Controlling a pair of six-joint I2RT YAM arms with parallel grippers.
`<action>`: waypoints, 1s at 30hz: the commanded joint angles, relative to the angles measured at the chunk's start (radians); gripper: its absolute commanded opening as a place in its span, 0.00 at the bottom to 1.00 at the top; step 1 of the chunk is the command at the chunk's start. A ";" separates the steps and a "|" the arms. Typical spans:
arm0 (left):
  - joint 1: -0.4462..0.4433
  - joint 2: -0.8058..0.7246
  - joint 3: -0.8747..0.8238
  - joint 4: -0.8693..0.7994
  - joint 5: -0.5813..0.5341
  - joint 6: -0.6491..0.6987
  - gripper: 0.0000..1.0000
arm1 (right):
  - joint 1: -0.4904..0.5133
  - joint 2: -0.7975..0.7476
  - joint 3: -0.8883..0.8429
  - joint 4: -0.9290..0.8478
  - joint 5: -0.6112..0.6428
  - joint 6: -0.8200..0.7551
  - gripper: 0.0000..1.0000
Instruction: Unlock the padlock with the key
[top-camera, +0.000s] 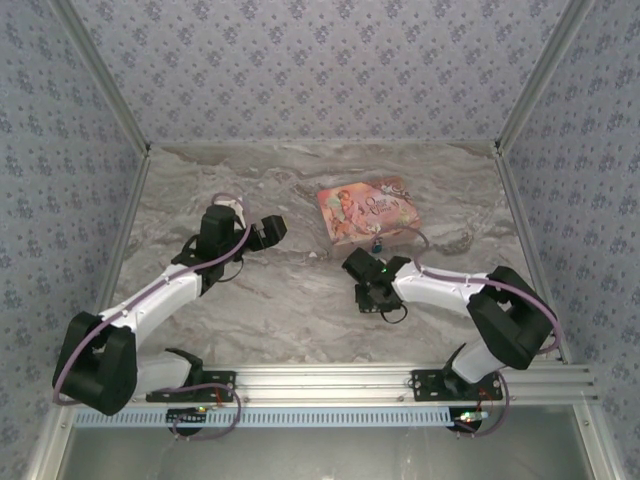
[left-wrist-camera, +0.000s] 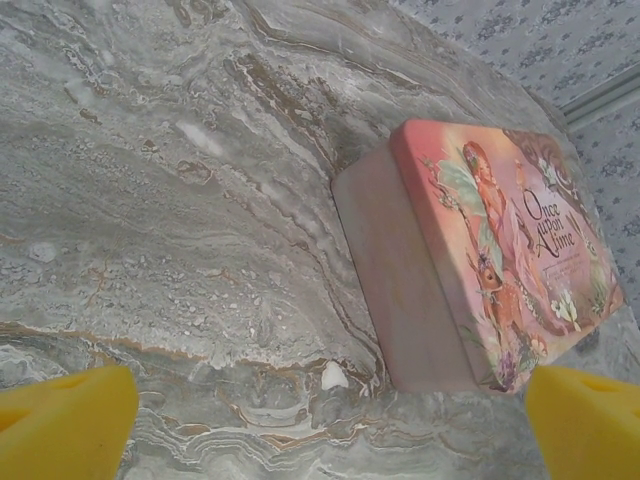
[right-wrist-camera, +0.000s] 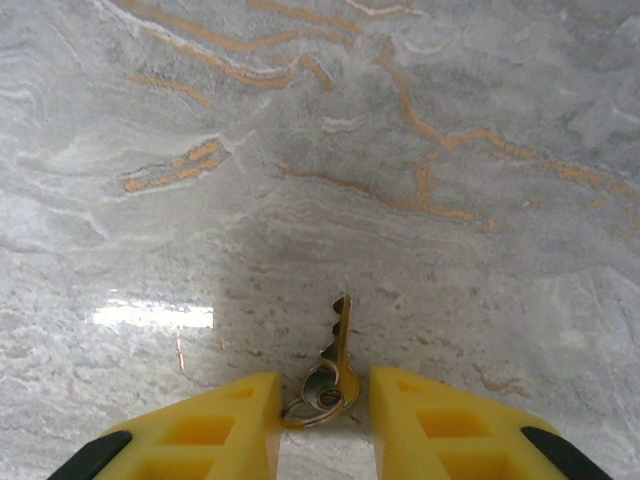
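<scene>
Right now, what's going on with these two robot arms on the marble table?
The right gripper is down at the table, its yellow fingers on either side of the key at its ring end. Whether they already pinch it is hard to tell. The key lies flat. The left gripper hangs wide open, facing the pink box. No padlock can be made out, and unlocking has not begun.

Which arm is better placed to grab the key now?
Right. The key lies on the table, its ring end between the tips of the right gripper. The left gripper, wide open, faces the pink box instead.
</scene>
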 joint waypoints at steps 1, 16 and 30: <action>-0.005 -0.027 0.024 -0.007 -0.010 0.013 0.99 | 0.011 -0.013 -0.024 -0.068 -0.011 0.029 0.30; -0.005 -0.017 0.028 -0.007 -0.011 0.009 1.00 | 0.011 -0.022 -0.061 -0.053 -0.006 0.048 0.23; -0.007 -0.013 0.032 -0.006 -0.010 0.005 0.99 | 0.010 -0.046 -0.069 -0.053 0.015 0.038 0.13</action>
